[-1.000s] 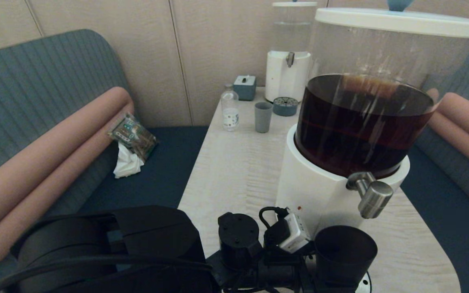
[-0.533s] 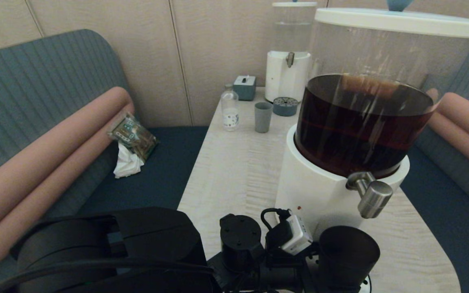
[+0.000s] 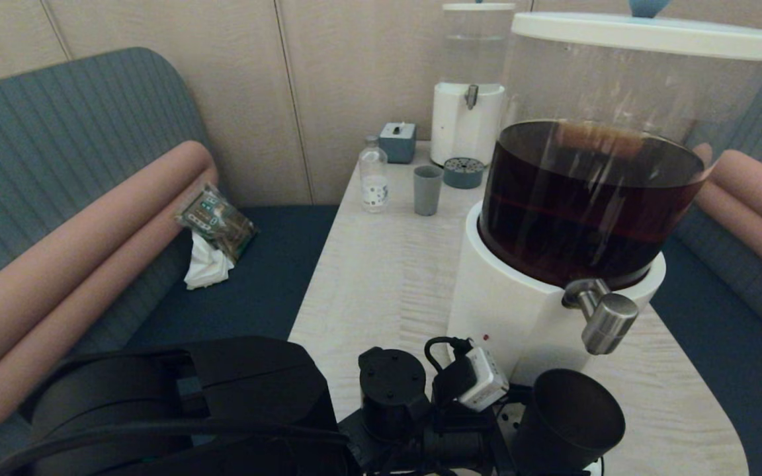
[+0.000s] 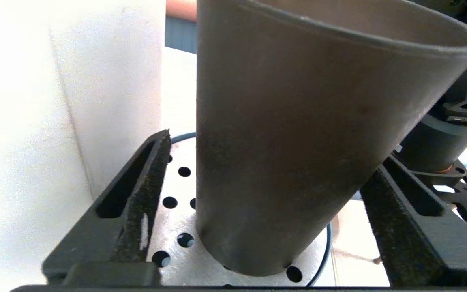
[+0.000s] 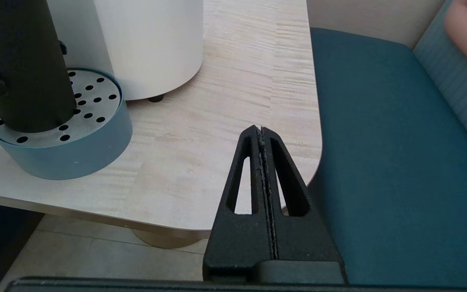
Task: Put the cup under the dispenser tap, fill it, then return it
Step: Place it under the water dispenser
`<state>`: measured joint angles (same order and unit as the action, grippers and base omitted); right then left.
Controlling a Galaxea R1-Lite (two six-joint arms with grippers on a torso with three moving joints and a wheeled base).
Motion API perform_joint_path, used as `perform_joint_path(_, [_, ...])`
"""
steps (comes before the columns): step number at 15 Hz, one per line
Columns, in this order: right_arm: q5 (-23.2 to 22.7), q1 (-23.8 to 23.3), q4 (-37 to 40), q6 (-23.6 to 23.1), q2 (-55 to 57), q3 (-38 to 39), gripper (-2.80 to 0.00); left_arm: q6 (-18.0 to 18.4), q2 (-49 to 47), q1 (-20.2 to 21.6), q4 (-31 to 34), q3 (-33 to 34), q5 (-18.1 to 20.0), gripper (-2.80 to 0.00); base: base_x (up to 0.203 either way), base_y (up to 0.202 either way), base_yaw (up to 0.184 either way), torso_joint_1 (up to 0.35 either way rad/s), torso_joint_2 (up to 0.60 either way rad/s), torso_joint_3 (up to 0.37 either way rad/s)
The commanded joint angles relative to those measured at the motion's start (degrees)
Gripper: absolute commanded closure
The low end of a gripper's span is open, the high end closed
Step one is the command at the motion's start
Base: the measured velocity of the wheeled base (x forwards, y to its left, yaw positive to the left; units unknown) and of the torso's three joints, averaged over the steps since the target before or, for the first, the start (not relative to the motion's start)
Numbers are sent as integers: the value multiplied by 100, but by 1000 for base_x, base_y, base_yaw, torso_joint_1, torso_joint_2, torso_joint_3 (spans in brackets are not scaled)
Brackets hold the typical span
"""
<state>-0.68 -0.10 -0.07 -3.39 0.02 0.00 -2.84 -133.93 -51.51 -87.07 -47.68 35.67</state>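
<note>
The matte black cup (image 3: 569, 423) stands upright with its base on the perforated steel top of the blue drip tray (image 5: 75, 150), just below and in front of the brushed-steel dispenser tap (image 3: 602, 317). My left gripper (image 4: 274, 148) is open around the cup (image 4: 290, 142). One finger (image 4: 148, 182) stands clear of the cup wall and the other (image 4: 395, 211) is close to the opposite side. My right gripper (image 5: 261, 129) is shut on nothing and hovers over the table's near right corner.
The big dispenser's white base (image 3: 520, 311) stands right behind the tray. At the table's far end are a grey-blue tumbler (image 3: 427, 190), a small bottle (image 3: 374, 178) and a smaller clear-water dispenser (image 3: 467, 119). Blue sofa seats flank the table (image 3: 387, 277).
The cup stood upright a second ago. It has since shifted a little to the right but stayed upright, and my left gripper has opened wider.
</note>
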Motion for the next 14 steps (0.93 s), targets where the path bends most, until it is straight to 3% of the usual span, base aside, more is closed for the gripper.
perform_joint_path(1, [-3,1,-1,-4,-20,53,0,-6,24,-9,-60,22,19,-280,0,0,0,0,0,0])
perform_joint_path(14, [-3,1,-1,-4,-20,53,0,-6,209,-9,-60,199,28,-280,0,0,0,0,0,0])
